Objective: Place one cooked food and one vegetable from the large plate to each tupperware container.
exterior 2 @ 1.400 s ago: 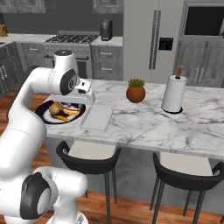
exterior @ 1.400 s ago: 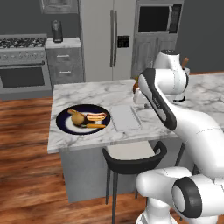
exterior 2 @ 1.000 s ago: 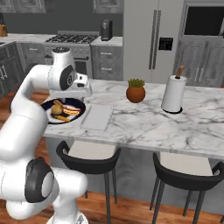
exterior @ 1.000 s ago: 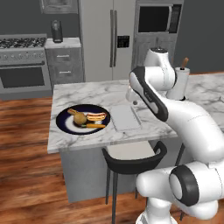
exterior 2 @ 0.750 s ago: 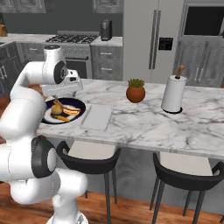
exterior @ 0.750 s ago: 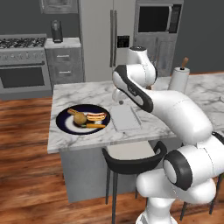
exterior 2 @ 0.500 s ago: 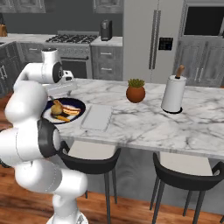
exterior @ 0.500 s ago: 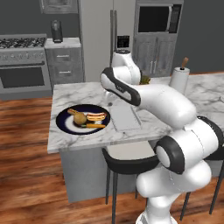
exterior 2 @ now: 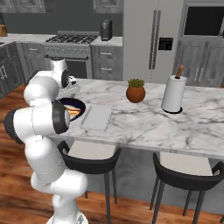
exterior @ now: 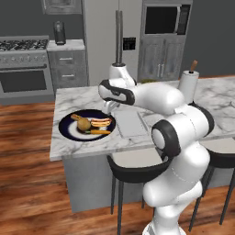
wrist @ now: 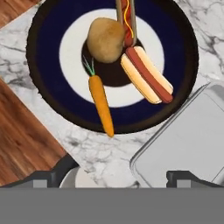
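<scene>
We see the plate (wrist: 46, 52) on the marble counter (exterior: 151, 137), near its left end, with a potato (wrist: 105, 40), a carrot (wrist: 101, 105) and two hot dogs (wrist: 146, 75) on it. One container (wrist: 188, 140) lies just beside the plate. Our gripper (wrist: 113, 177) hangs above both, jaws wide apart, holding nothing.
</scene>
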Available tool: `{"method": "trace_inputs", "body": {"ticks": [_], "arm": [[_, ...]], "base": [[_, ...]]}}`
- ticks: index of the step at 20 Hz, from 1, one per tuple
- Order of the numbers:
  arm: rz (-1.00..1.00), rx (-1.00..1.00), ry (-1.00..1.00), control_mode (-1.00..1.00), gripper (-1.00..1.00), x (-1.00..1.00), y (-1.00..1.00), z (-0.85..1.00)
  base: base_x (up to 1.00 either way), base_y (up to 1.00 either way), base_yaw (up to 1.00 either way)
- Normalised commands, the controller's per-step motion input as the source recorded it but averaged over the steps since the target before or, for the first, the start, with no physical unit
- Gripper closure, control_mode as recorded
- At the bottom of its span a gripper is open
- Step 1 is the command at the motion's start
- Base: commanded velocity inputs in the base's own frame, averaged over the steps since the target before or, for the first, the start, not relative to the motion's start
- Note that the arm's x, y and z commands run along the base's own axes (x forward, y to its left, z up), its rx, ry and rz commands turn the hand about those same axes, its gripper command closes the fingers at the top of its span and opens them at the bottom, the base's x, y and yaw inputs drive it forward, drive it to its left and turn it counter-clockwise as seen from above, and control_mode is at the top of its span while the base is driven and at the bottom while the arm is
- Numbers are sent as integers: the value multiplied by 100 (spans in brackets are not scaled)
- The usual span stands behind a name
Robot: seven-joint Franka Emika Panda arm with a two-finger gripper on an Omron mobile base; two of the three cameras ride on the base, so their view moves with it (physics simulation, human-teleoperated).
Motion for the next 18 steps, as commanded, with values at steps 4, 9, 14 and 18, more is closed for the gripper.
{"method": "trace_inputs", "body": {"ticks": [4, 9, 14, 18], "arm": [[0, -4, 9, -100, -100, 33, 0, -8], [7, -1, 2, -100, -100, 45, 1, -38], [3, -4, 19, -100, -100, 55, 24, -13], [0, -10, 9, -100, -100, 34, 36, -9]], "base": [[0, 0, 0], [0, 0, 0], [0, 0, 0], [0, 0, 0]]}}
